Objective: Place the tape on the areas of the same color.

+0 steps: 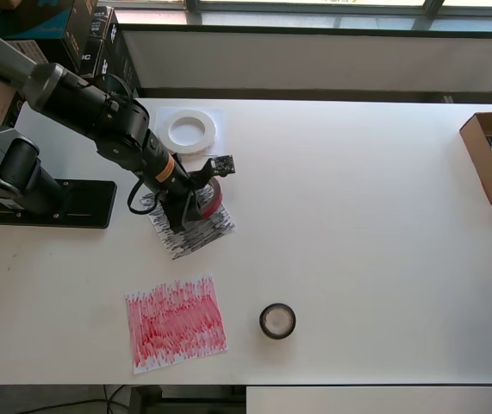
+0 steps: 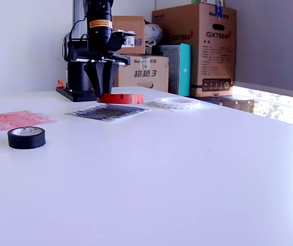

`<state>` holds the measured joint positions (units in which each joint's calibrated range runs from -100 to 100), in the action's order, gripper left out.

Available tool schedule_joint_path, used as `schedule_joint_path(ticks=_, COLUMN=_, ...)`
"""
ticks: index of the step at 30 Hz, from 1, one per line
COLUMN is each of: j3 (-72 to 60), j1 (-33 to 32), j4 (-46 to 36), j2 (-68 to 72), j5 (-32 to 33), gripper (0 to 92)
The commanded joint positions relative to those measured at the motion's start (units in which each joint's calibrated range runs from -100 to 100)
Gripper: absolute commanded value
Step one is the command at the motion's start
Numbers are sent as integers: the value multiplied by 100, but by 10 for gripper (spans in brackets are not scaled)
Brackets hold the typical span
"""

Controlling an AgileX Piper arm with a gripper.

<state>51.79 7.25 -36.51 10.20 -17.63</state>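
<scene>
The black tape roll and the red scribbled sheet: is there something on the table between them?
No. In the overhead view, only bare white table lies between the black tape roll and the red scribbled sheet; they sit apart.

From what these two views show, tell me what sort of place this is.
Probably an office or lab corner used as a robot test bench: a plain white table set beside a window, stacked brown cardboard cartons behind it, and a black robot arm with its gripper over scribbled paper sheets.
</scene>
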Motion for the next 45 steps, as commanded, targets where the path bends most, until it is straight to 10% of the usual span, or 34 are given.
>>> schedule_joint_path(ticks=1, j3=-49, j1=158, j4=-2, j2=37, j5=28, gripper=9)
schedule_joint_path(ticks=30, j3=341, j1=387, j4=-2, j2=9, j5=20, gripper=26)
schedule_joint_path(ticks=40, j3=323, j1=395, j4=-2, j2=27, j5=36, gripper=460)
schedule_joint_path(ticks=45, j3=323, j1=387, j4=-2, j2=9, j5=36, gripper=519)
